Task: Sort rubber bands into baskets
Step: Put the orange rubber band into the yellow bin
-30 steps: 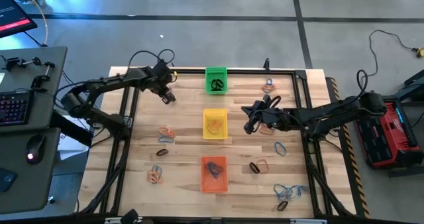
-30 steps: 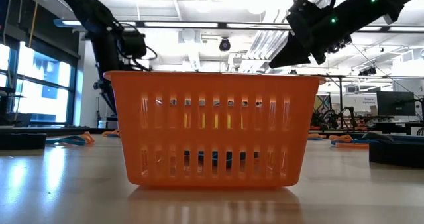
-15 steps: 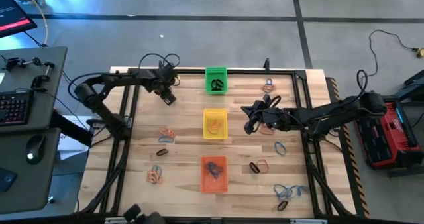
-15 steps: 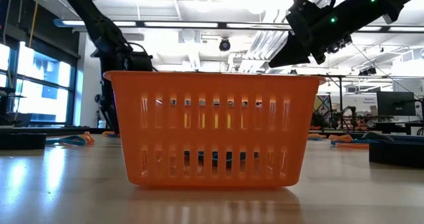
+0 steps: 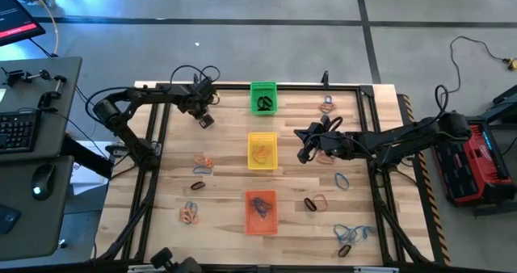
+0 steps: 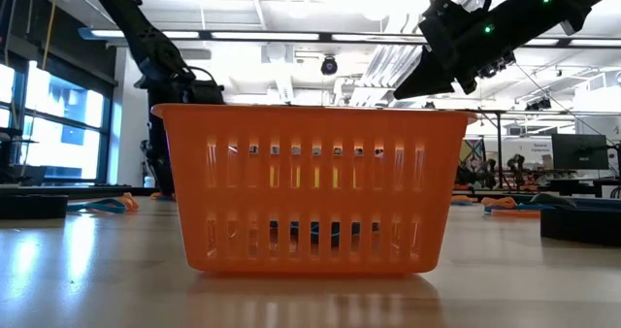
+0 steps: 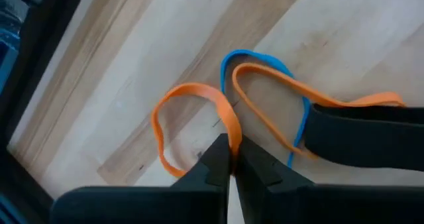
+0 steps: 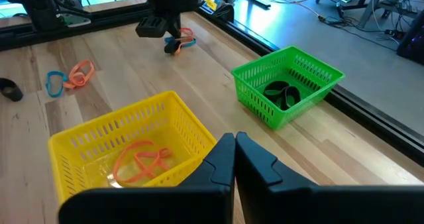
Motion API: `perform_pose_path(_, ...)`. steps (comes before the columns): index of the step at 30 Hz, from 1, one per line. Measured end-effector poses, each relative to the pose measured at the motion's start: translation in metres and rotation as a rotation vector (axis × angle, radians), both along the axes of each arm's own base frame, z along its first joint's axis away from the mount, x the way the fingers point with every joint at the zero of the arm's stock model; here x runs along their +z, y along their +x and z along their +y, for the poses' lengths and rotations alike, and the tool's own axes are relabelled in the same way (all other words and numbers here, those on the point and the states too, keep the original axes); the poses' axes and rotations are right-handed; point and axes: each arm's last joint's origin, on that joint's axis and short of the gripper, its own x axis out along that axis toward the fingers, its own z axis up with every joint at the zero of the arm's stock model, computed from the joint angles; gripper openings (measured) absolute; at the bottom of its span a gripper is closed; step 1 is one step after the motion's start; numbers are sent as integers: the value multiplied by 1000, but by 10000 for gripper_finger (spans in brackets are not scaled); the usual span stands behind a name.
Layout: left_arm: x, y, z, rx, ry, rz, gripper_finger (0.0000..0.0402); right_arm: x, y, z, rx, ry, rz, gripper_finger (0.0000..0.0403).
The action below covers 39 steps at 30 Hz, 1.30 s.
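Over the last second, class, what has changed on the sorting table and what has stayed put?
The left end effector shifted slightly along the table's far-left edge, near the green basket, and closed on an orange rubber band lying there. The right end effector stayed shut beside the yellow basket; baskets and other bands are unmoved.

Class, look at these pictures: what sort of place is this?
Most likely a robotics lab or workshop: a wooden table with two mounted arms, a desk with keyboard alongside, and ceiling strip lights over more workbenches behind.
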Motion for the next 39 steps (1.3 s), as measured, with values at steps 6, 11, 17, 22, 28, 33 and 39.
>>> perform_pose_path(6,6,0,0,2,-13,37,6,0,0,0,0,0,0,0)
perform_pose_path(11,22,0,1,2,21,7,2,0,0,0,0,0,0,0)
perform_pose_path(17,47,-3,-3,6,82,-44,1,0,0,0,7,1,2,0)
perform_pose_path(22,71,-5,-16,-27,135,-113,1,-1,0,1,10,1,5,0)
perform_pose_path(28,99,3,-46,-143,154,-274,1,-1,0,1,10,1,5,0)
perform_pose_path(33,109,17,-77,-241,127,-372,1,0,0,1,13,3,4,0)
perform_pose_path(39,117,41,-114,-374,80,-452,1,0,1,1,36,16,-4,0)
